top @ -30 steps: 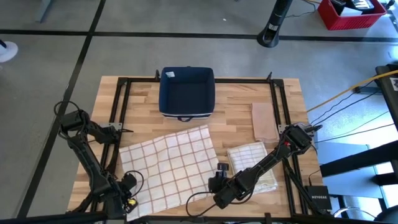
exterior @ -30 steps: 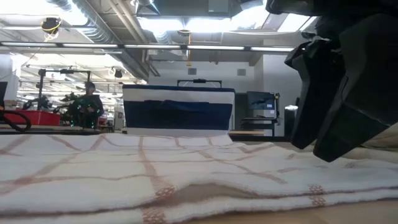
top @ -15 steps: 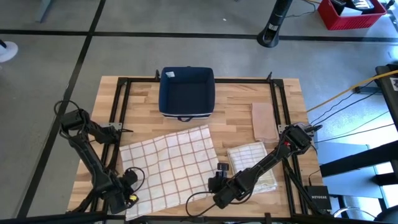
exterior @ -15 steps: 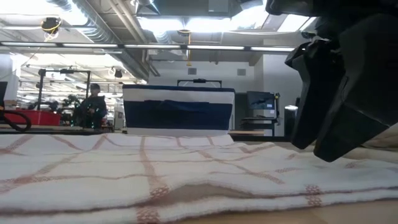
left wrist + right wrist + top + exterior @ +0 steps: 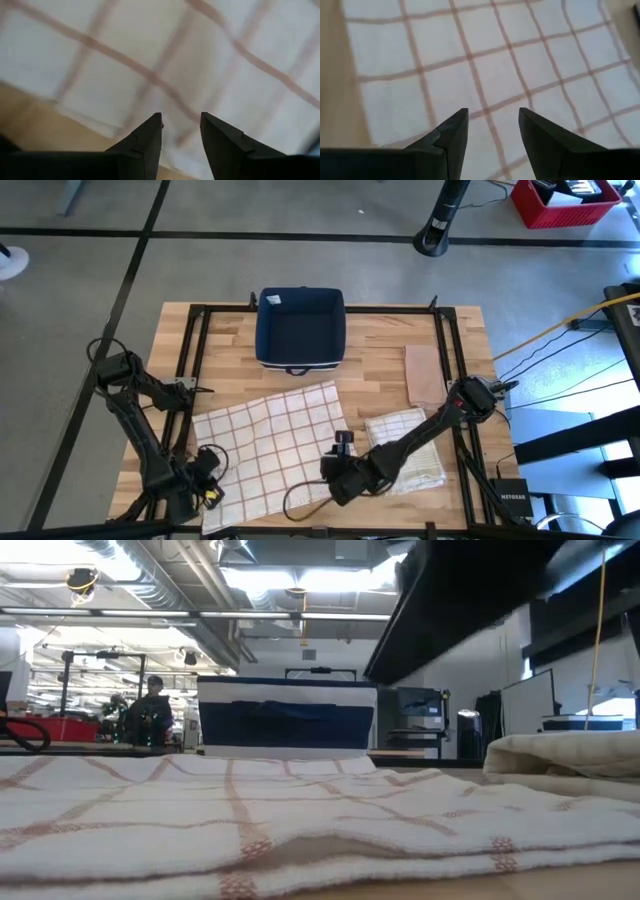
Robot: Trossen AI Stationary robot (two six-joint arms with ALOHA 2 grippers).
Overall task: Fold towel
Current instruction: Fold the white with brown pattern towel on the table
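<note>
A white towel (image 5: 270,445) with thin red checks lies spread flat on the wooden table; it fills the low view's foreground (image 5: 250,825). My left gripper (image 5: 203,472) hangs open over the towel's near left corner (image 5: 125,65), its fingers pointing steeply down, with the table's wood beside it. My right gripper (image 5: 330,480) stands open above the towel's near right part (image 5: 485,65), slanting down and touching nothing. In the low view that gripper's dark underside (image 5: 470,600) shows.
A second, folded towel (image 5: 410,442) lies right of the spread one, under the right arm, and shows in the low view (image 5: 560,760). A dark blue bin (image 5: 300,328) stands at the far middle. A brown flat piece (image 5: 425,375) lies at the far right.
My right gripper has risen and gone toward the table's left, over the towel; in the low view it has moved up and to the left, uncovering the folded towel behind it. The spread towel lies as before.
</note>
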